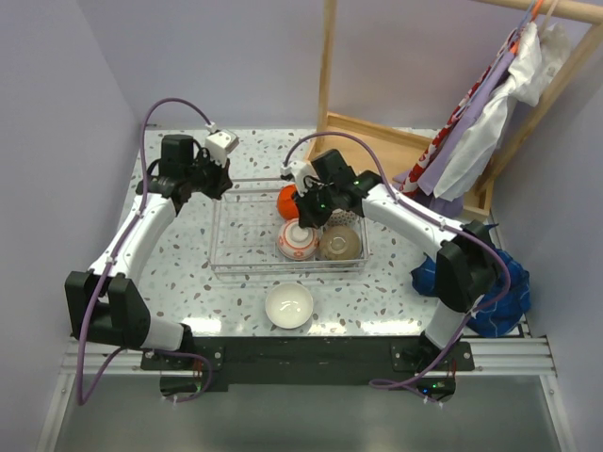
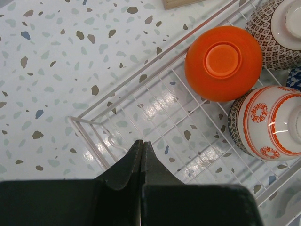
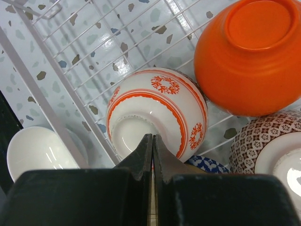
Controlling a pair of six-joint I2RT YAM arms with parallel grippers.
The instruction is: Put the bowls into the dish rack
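The dish rack (image 1: 243, 235) sits in the middle of the speckled worktop (image 1: 179, 273). The bowls crowd its 3 o'clock side.

The orange bowl (image 2: 223, 63) is bottom-up. Seen from above, the red-ringed bowl (image 3: 157, 110) is just beside it at its 6 o'clock, bottom-up too. The tan bowl (image 1: 340, 244) is at that one's 3 o'clock. I cannot tell which way up it is.

From above, a brown-patterned bowl (image 3: 263, 141) is mostly hidden under the right arm (image 1: 405, 221). Up close it is cut off at the edge. A bit of blue pattern (image 3: 207, 165) peeks out low between the bowls. I cannot tell what it is.

The white bowl (image 1: 289, 305) sits mouth-up on the worktop, outside the rack at 6 o'clock.

The left jaws are pressed tight together and hold nothing. They hang above the rack's 10 o'clock corner. The right jaws are tight together too, and empty, right over the red-ringed bowl. I cannot tell if they touch it.
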